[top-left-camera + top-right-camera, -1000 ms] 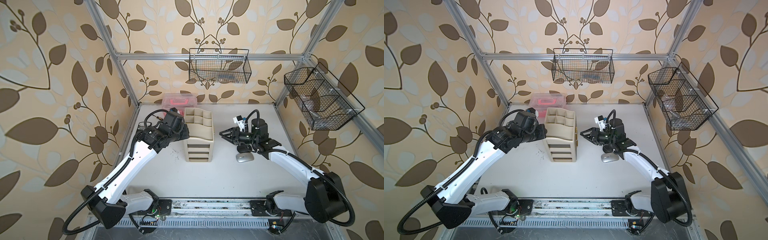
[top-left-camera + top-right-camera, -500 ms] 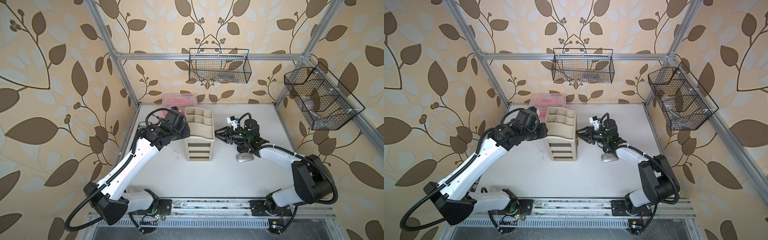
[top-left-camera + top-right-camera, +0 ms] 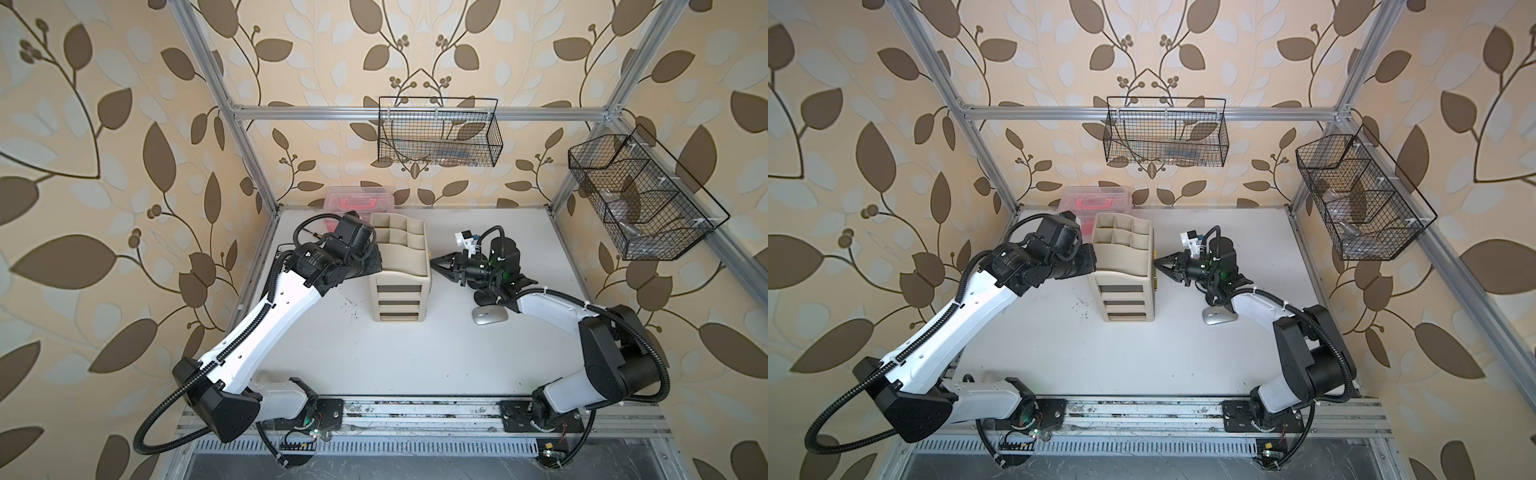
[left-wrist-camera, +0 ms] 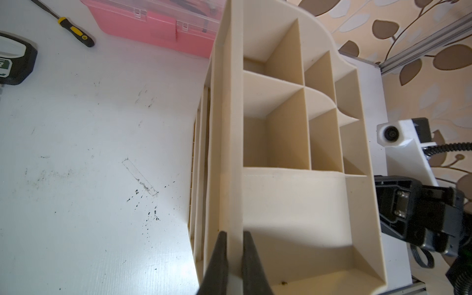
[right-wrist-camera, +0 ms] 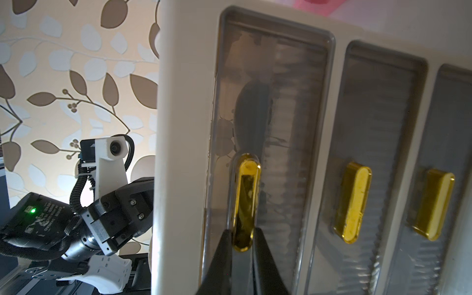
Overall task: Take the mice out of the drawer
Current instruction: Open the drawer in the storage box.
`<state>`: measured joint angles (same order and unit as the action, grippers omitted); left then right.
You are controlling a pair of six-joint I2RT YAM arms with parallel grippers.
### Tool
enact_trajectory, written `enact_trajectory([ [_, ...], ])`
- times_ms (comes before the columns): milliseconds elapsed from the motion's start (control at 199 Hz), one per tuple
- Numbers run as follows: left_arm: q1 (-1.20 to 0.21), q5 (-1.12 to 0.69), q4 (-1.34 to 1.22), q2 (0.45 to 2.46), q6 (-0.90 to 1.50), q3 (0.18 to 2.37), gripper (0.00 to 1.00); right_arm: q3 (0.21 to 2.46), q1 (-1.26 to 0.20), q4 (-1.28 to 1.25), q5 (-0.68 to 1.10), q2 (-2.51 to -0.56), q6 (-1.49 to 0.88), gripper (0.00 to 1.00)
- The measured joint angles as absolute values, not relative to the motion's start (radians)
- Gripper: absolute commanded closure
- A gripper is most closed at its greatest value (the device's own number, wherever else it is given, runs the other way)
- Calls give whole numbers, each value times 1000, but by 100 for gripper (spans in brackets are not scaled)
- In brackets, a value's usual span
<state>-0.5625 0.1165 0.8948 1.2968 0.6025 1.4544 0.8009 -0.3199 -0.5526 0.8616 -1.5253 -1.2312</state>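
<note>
A beige drawer organizer [image 3: 399, 266] [image 3: 1121, 266] stands mid-table, its three drawer fronts turned toward the right arm. My right gripper [image 5: 242, 231] [image 3: 434, 262] is shut on the gold handle [image 5: 246, 194] of the top drawer [image 5: 288, 102]. A dark oval mouse [image 5: 251, 112] shows dimly through that translucent front. One silver mouse [image 3: 490, 314] [image 3: 1219, 316] lies on the table beside the right arm. My left gripper [image 4: 233, 236] is shut on the organizer's top wall [image 4: 229, 153] from the opposite side.
A pink lidded box [image 3: 359, 201] [image 4: 153, 28] sits behind the organizer against the back wall. A yellow-and-black screwdriver [image 4: 74, 30] lies left of it. Wire baskets hang on the back wall [image 3: 438, 133] and the right wall [image 3: 640, 199].
My right gripper has moved left to the organizer and closed on the top drawer's handle. The left arm has barely shifted, keeping its hold on the organizer.
</note>
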Motion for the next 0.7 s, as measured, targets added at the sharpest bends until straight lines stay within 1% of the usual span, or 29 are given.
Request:
enact_trajectory([
  [311, -559, 157, 942, 1305, 600, 1480, 100, 789, -222, -406, 876, -1432, -1184, 89],
  [563, -512, 89, 937, 1304, 548, 1480, 100, 760, -114, -276, 899, -1343, -1114, 88],
  [703, -482, 51, 931, 1304, 519, 1480, 100, 760, -93, -207, 897, -1320, -1071, 84],
])
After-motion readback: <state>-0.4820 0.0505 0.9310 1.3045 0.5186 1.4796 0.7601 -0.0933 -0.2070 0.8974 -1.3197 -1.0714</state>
